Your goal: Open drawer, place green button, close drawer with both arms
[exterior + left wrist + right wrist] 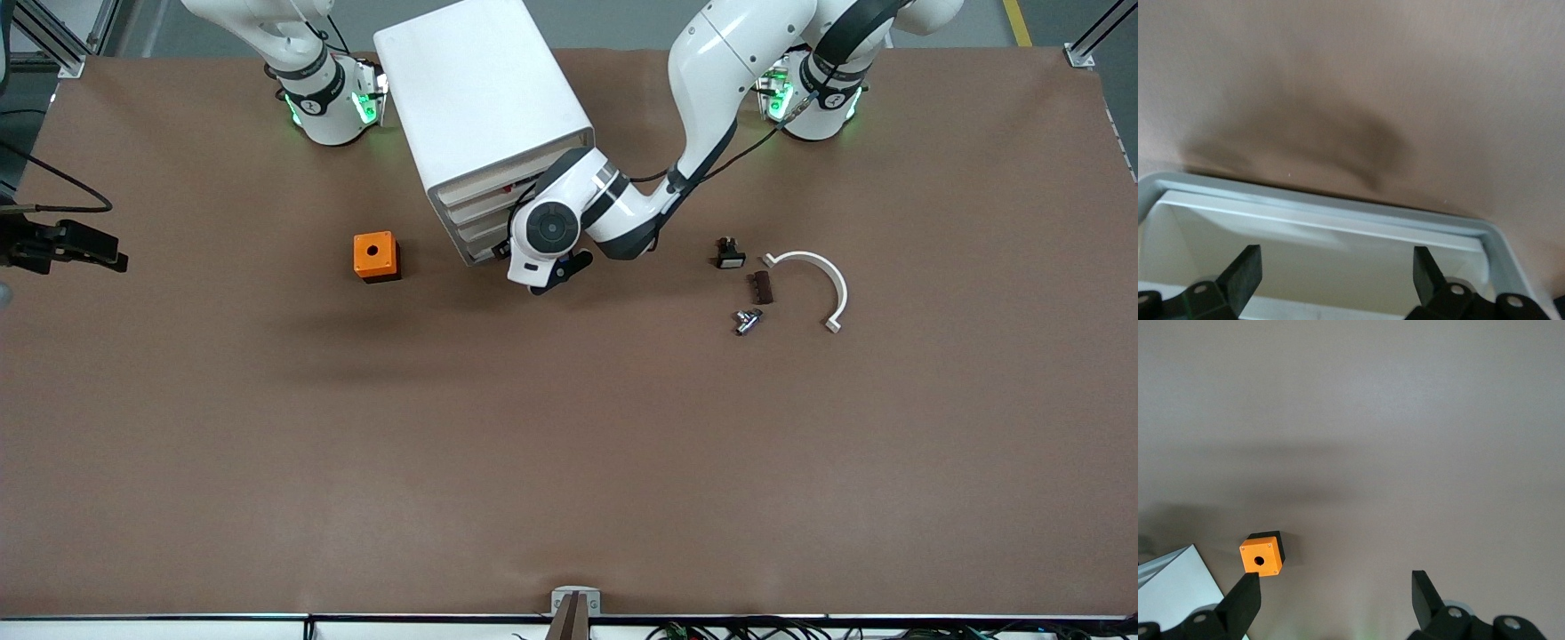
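Observation:
The white cabinet (484, 98) stands at the robots' edge of the table with its stacked drawers facing the front camera. My left gripper (502, 253) is at one of the lower drawers (483, 242), mostly hidden by its own wrist. In the left wrist view the gripper (1336, 257) is open over the white tray's inside, just within its front rim (1338, 215), with nothing between the fingers. A tiny dark and silvery part (747, 320), possibly the button, lies toward the left arm's end; no green cap shows. My right gripper (1336, 583) is open and empty, high over the table, off to the side of the orange box (1261, 555).
The orange box with a hole (376, 256) sits beside the cabinet toward the right arm's end. A black switch with a white face (729, 254), a small brown piece (762, 287) and a white curved bracket (818, 284) lie near the tiny part. The cabinet's corner (1175, 587) shows beside the right gripper.

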Robot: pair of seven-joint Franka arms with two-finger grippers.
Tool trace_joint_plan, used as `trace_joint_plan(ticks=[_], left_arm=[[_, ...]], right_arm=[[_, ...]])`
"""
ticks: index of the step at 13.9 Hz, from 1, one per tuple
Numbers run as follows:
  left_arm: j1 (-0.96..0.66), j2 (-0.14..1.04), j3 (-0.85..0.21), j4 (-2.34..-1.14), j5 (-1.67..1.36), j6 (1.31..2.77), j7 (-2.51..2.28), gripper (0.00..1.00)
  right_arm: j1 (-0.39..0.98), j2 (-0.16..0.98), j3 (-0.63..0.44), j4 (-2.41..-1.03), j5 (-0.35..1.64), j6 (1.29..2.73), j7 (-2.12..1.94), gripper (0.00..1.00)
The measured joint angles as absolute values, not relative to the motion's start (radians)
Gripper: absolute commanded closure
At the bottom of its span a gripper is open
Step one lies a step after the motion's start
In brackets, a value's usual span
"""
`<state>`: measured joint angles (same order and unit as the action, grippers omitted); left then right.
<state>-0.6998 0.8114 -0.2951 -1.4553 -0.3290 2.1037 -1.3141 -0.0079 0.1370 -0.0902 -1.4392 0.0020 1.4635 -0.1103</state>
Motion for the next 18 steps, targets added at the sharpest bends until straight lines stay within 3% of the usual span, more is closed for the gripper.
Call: trace_joint_plan(ticks=[7,18], left_arm=[[-0.548,0.701,-0.293,-1.433,-0.094,2.062,-1.313,0.0],[-0.164,0.321,-0.289,-1.404,-0.021,1.574,-0.861,0.0]], right_arm=[[-0.01,0.119,-0.09,-1.432,0.002,1.391,-0.11,0.0],[0.017,0.067,-0.085,-1.451,0.002,1.381,-0.11,0.0]])
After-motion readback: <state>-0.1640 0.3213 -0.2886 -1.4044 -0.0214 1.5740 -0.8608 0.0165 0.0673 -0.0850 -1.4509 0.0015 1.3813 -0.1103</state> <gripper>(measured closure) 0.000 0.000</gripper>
